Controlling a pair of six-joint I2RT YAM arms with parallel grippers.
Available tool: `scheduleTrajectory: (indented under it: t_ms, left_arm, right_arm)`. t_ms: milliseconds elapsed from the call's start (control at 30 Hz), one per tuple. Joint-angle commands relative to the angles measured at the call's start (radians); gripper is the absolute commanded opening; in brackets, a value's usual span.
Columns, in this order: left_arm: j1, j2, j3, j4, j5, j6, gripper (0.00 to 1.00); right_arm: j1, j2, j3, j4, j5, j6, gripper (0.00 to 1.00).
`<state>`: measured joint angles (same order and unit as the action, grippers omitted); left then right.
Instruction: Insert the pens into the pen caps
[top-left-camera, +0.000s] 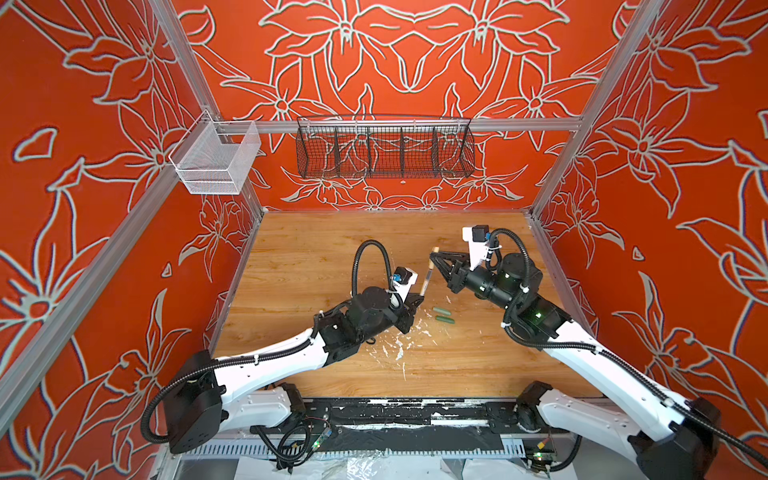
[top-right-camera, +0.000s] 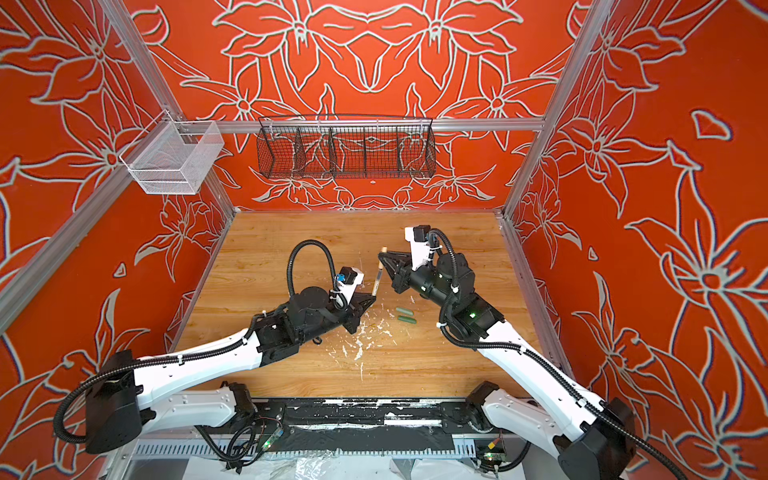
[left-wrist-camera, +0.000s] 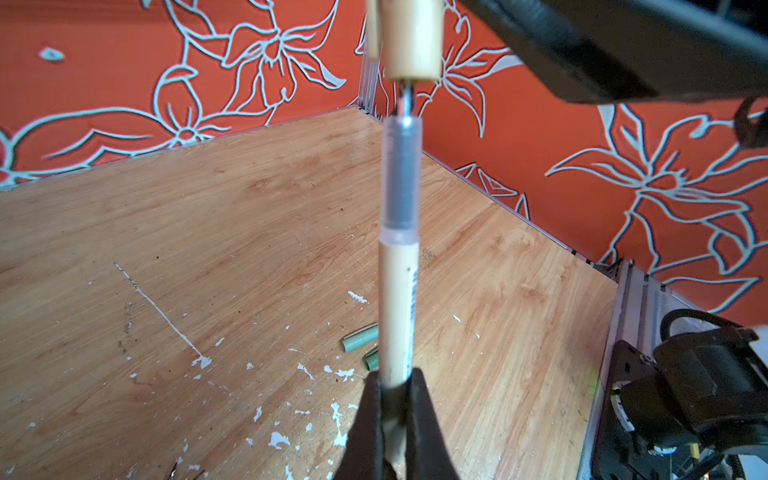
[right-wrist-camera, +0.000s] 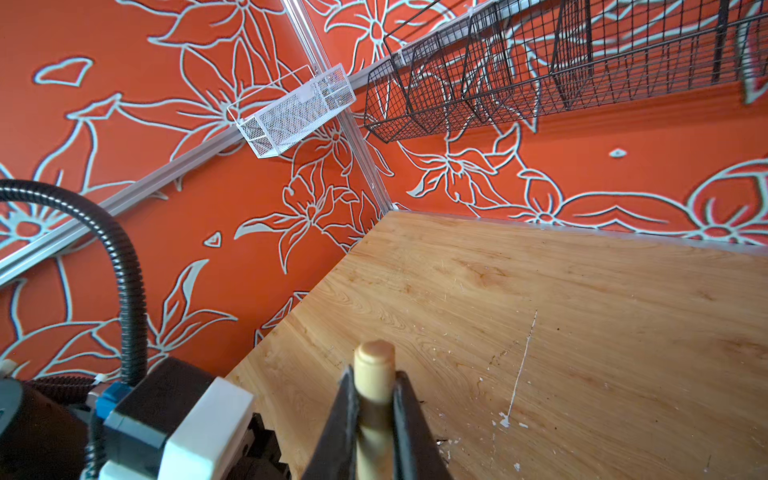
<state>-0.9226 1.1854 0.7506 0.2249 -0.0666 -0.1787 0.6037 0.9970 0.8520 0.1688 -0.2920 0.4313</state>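
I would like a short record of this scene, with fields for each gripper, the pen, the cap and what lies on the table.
left gripper: shut on the tan pen
right gripper: shut on the tan cap
pen tip: at the cap's mouth, barrel not yet inside
table: two short green tubes side by side, white flecks

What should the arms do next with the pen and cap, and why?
Probably push the cap straight onto the pen: its tip sits at the cap's mouth, roughly in line, the left gripper shut on the pen, the right gripper on the cap.
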Motion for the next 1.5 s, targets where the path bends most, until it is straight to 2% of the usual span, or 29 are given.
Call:
scheduleTrajectory:
  t_ms: [0, 333, 933, 1467]
  left_arm:
    - [-0.005, 0.004, 0.028, 0.010, 0.000, 0.012, 0.00]
    - [-0.005, -0.025, 0.000, 0.025, -0.027, 0.010, 0.00]
    - [-0.005, -0.041, -0.014, 0.052, -0.044, 0.021, 0.00]
    - [-0.005, -0.017, 0.050, 0.036, -0.104, 0.048, 0.00]
  right_arm:
    - [-0.003, 0.011, 0.020, 0.023, -0.040, 0.020, 0.00]
    - [-0.003, -0.004, 0.015, -0.014, -0.007, 0.016, 0.00]
    - [-0.003, -0.018, -0.059, 0.080, -0.007, 0.130, 0.00]
    - [0.004, -0.034, -0.102, 0.088, -0.042, 0.078, 0.00]
